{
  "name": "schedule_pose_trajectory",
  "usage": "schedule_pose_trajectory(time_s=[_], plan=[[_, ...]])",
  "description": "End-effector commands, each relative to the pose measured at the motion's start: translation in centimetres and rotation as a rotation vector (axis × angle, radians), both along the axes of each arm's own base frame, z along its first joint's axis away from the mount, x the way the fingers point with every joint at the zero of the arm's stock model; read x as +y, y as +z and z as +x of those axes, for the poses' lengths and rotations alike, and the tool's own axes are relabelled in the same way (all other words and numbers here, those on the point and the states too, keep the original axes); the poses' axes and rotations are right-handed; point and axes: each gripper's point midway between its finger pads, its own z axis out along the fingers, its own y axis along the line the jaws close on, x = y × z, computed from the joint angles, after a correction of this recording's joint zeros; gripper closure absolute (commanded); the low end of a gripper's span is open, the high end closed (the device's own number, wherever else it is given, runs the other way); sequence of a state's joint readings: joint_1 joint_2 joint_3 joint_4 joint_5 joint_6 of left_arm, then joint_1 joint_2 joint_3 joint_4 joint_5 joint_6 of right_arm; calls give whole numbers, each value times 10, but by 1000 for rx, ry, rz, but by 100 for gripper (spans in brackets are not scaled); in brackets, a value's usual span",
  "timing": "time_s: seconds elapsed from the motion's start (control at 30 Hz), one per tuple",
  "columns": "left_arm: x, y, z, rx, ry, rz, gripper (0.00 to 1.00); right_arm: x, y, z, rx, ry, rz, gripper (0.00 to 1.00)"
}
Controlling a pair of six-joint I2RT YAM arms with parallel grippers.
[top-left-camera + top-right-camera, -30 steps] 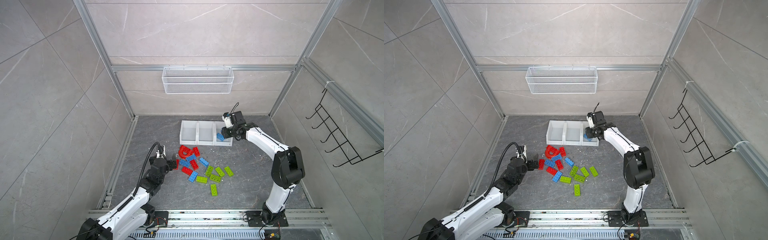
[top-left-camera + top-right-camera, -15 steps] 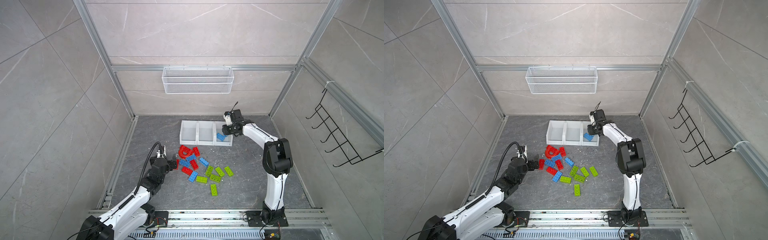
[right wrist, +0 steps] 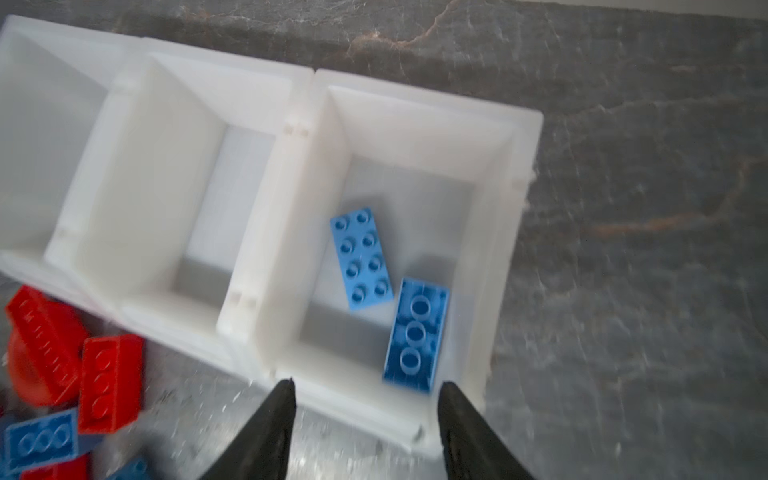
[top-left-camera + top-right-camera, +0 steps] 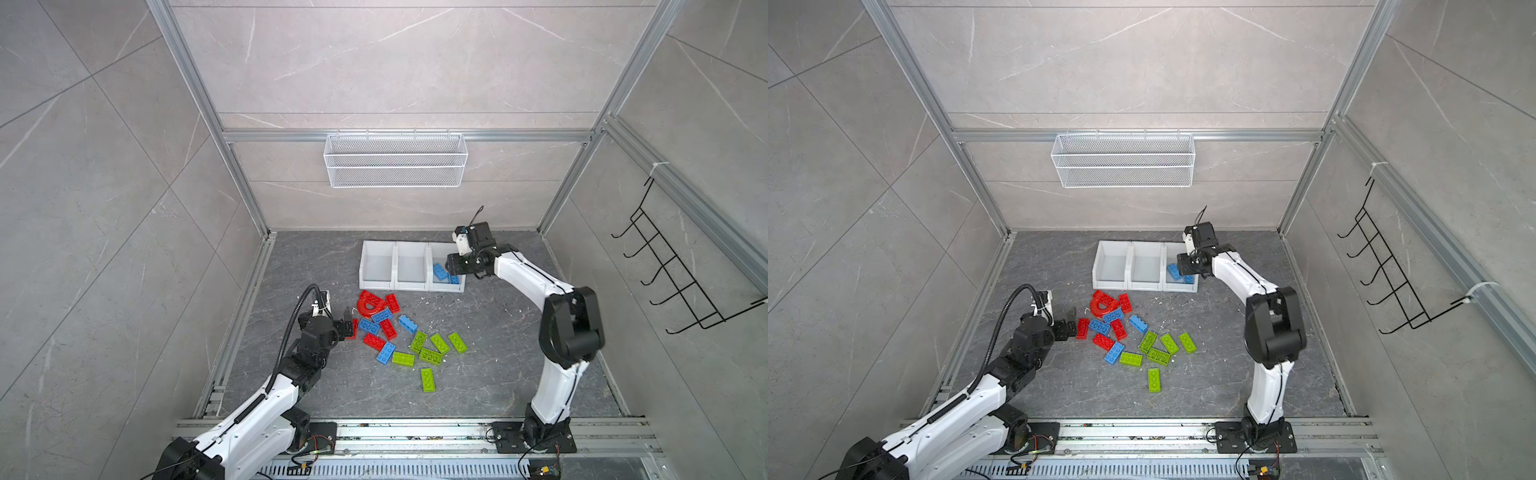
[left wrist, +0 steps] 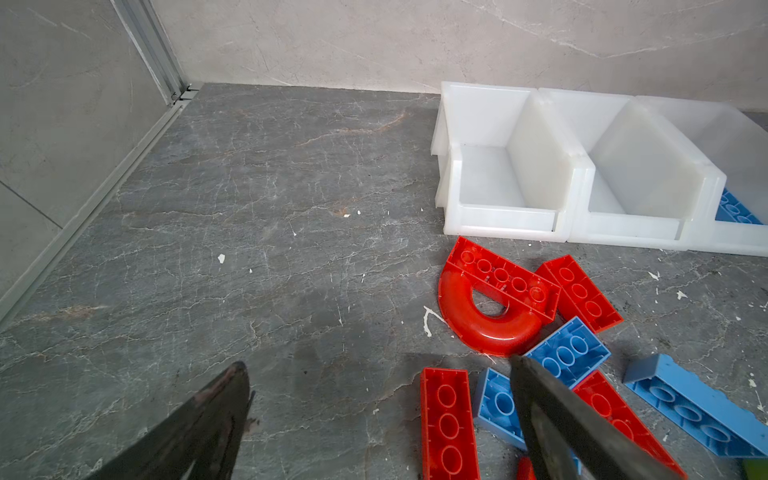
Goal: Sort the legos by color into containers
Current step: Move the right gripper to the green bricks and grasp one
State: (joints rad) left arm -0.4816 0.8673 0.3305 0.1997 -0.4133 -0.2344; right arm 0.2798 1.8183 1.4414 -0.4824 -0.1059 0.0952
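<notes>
Red, blue and lime green legos [image 4: 388,328] lie loose on the dark floor in both top views, among them a red arch [image 5: 490,332]. Behind them stand three joined white containers [image 4: 376,285]. The rightmost one [image 3: 519,208] holds two blue bricks [image 3: 361,257], one stud-side up and one [image 3: 415,336] underside up. My right gripper [image 3: 365,384] hangs over that container's front lip, open and empty. At the pile's left edge my left gripper [image 5: 379,363] is low and wide open. A red brick [image 5: 446,419] lies on the floor between its fingers, untouched.
A white wire basket [image 4: 395,166] hangs on the back wall and a black hook rack [image 4: 681,282] on the right wall. Several green bricks [image 4: 430,353] lie at the pile's near right. Aluminium rails [image 4: 241,324] border the floor. The left and middle containers look empty.
My right gripper's jaws have parted above the rightmost container, and a second blue brick now lies there. The right arm's elbow has shifted. The left gripper has stayed at the pile's left edge.
</notes>
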Motion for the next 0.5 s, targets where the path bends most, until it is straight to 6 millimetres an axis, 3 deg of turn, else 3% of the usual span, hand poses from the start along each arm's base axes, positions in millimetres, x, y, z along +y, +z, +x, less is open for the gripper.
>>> schedule_pose_trajectory(time_s=[0.0,0.13,0.23,0.33,0.47], plan=[[2,14,3,-44,12,-17,0,-2,14,-63,48,-1,15,41],[2,17,2,-54,12,-22,0,-10,-12,-134,162,-1,-57,41],[1,17,1,-56,6,-30,0,-12,-34,-170,238,9,-120,41],[1,18,1,-56,7,-32,0,-17,-50,-188,295,11,-173,40],[2,12,1,-54,14,-44,0,-7,-62,-192,334,49,-146,41]])
